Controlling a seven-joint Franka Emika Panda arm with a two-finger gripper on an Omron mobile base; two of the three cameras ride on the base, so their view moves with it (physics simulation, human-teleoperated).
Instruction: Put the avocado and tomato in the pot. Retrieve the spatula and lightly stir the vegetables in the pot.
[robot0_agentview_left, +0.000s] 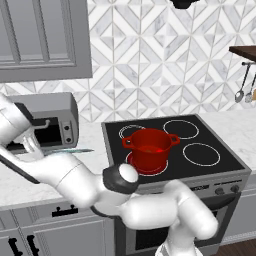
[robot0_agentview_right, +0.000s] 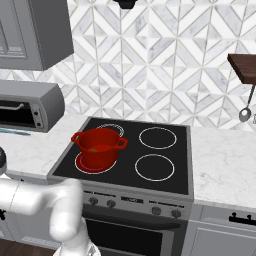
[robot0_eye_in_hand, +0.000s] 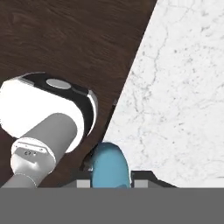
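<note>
Gripper: in the hand view the gripper (robot0_eye_in_hand: 110, 180) is pinching the spatula (robot0_eye_in_hand: 109, 168), whose light-blue rounded end sits between the two dark tips at the bottom of that view. Behind it lie the white marble desk (robot0_eye_in_hand: 183, 87) and, past the desk's edge, dark wood floor (robot0_eye_in_hand: 65, 39).
Spatula: in the left base view a thin light-blue strip (robot0_agentview_left: 75, 149) runs level above the left part of the desk (robot0_agentview_left: 92, 137), in front of the toaster oven (robot0_agentview_left: 52, 122), with its left end lost behind the white arm. In the right base view a short piece of it (robot0_agentview_right: 14, 132) shows at the left edge, just below the toaster oven (robot0_agentview_right: 30, 105).
Pot: the red pot (robot0_agentview_left: 150, 149) stands upright on the front left burner of the black stovetop (robot0_agentview_left: 220, 155), its two loop handles pointing to either side. In the right base view the pot (robot0_agentview_right: 98, 147) sits on the glowing red ring at the front left corner of the stovetop (robot0_agentview_right: 165, 185).
Vegetables: inside the pot a small dull patch (robot0_agentview_right: 94, 147) shows against the red floor; I cannot tell the avocado from the tomato there.
Wall: metal utensils (robot0_agentview_left: 243, 92) hang under a dark wooden shelf (robot0_agentview_left: 245, 52) at the right, well apart from the pot.
</note>
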